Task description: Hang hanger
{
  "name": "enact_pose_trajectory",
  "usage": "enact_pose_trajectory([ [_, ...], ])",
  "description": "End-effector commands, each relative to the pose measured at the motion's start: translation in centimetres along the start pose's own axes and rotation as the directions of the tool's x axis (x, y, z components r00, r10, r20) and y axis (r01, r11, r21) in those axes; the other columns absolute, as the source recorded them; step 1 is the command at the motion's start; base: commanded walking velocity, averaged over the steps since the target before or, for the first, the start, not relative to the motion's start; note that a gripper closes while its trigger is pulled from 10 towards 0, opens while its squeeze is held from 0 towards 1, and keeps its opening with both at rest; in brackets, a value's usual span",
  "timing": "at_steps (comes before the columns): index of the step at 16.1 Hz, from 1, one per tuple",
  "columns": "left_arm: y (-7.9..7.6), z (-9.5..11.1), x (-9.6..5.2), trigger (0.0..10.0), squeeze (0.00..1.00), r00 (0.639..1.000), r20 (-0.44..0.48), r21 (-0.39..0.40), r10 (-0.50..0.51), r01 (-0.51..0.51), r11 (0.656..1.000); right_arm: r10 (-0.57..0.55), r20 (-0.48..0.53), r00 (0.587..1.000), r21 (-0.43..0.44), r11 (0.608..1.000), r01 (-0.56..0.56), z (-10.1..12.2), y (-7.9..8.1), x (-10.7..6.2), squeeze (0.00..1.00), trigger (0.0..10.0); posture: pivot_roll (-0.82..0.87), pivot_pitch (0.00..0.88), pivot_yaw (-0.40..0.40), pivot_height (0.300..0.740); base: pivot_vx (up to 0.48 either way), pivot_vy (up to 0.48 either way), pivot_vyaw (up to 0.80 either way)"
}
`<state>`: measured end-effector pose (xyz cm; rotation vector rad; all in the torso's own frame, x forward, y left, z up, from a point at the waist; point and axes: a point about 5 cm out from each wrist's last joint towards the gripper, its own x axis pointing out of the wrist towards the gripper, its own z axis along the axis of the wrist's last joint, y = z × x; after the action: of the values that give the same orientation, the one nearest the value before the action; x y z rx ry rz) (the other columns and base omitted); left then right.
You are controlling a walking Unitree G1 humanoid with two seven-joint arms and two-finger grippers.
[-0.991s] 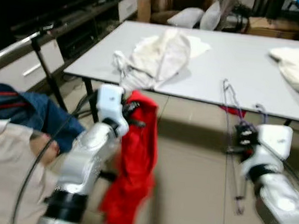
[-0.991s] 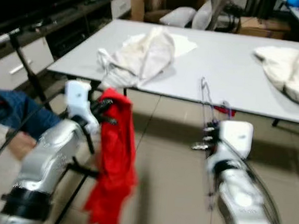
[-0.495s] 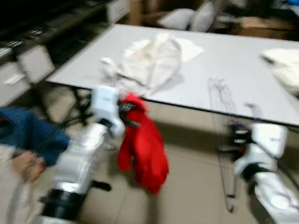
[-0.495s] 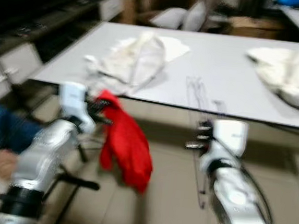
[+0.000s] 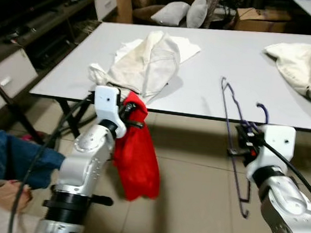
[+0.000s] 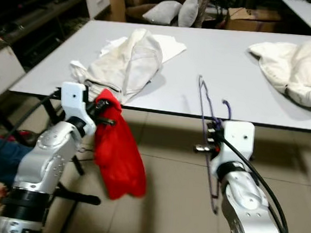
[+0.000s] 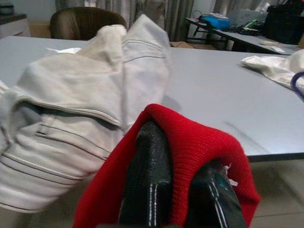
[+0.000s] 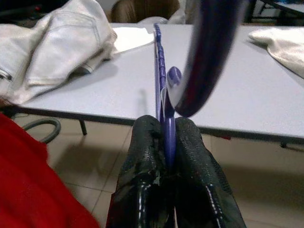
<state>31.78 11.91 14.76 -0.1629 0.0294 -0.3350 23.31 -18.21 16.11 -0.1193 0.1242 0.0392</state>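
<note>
Pinching purple hanger [image 8: 160, 71] between right fingers [image 8: 142, 156]; left fingers [image 7: 147, 175] clamped on red garment [image 5: 135, 158].

1. I can read no text, label, brand, number or sign anywhere before me.
2. The red garment [image 5: 136, 153] that hangs from my left claw [image 5: 127, 113] shows plain cloth, with no tag or print that I can make out.
3. The purple hanger [image 5: 234, 150] pinched in my right claw [image 5: 244, 142] bears no marking.
4. The white garments on the grey table [image 5: 242, 64] carry no lettering.
</note>
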Motion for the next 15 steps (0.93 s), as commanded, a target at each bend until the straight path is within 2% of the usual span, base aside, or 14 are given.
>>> enact_pose_trajectory([
  [1,-0.1,0.6,0.2,10.0,0.00,1.000,0.011,0.017,-0.017,0.017,1.000,0.000,0.027,1.000,-0.001,1.000,0.000,0.4,0.1,-0.2,0.00,10.0,-0.17,0.000,0.127,0.740,0.000,0.000,0.00],
  [3,0.0,1.0,0.0,10.0,0.00,0.999,0.019,0.057,-0.038,0.037,0.998,0.003,0.084,0.996,0.020,1.000,-0.004,0.9,0.2,-0.5,0.00,10.0,-0.15,0.000,0.130,0.740,0.000,0.000,0.00],
  [4,0.1,1.5,0.1,10.0,0.00,0.998,0.039,0.067,-0.041,0.038,0.997,0.018,0.100,0.995,0.040,0.999,-0.023,1.3,0.2,-0.6,0.00,10.0,-0.15,0.000,0.130,0.740,0.000,0.000,-0.76],
  [7,-0.2,3.0,0.4,10.0,0.00,0.994,0.094,0.070,-0.060,0.054,0.996,0.102,0.102,0.990,-0.023,0.995,-0.100,2.0,-0.5,-0.6,0.00,10.0,-0.14,0.000,0.116,0.740,0.087,0.000,-0.67],
  [9,-0.3,3.9,0.6,10.0,0.00,0.990,0.119,0.072,-0.073,0.065,0.995,0.199,0.077,0.977,-0.098,0.977,-0.191,2.1,-0.9,-0.7,0.00,10.0,-0.14,0.000,0.102,0.740,0.306,0.000,0.00],
  [11,0.2,4.4,0.9,10.0,0.00,0.991,0.126,0.083,-0.041,0.030,0.996,0.294,0.047,0.955,-0.138,0.949,-0.285,2.3,-1.5,-0.9,0.00,10.0,-0.14,0.000,0.089,0.740,0.328,0.000,0.00],
  [13,0.7,4.4,1.0,10.0,0.00,0.994,0.108,0.082,0.002,-0.011,0.997,0.342,0.023,0.939,-0.169,0.927,-0.334,2.3,-2.0,-0.8,0.00,10.0,-0.14,0.000,0.076,0.740,0.336,0.000,0.00],
  [15,0.6,4.3,0.9,10.0,0.00,0.994,0.109,0.070,-0.007,-0.001,0.998,0.337,0.016,0.941,-0.174,0.928,-0.329,2.3,-2.0,-0.6,0.00,10.0,-0.14,0.000,0.063,0.740,0.343,0.000,0.00],
])
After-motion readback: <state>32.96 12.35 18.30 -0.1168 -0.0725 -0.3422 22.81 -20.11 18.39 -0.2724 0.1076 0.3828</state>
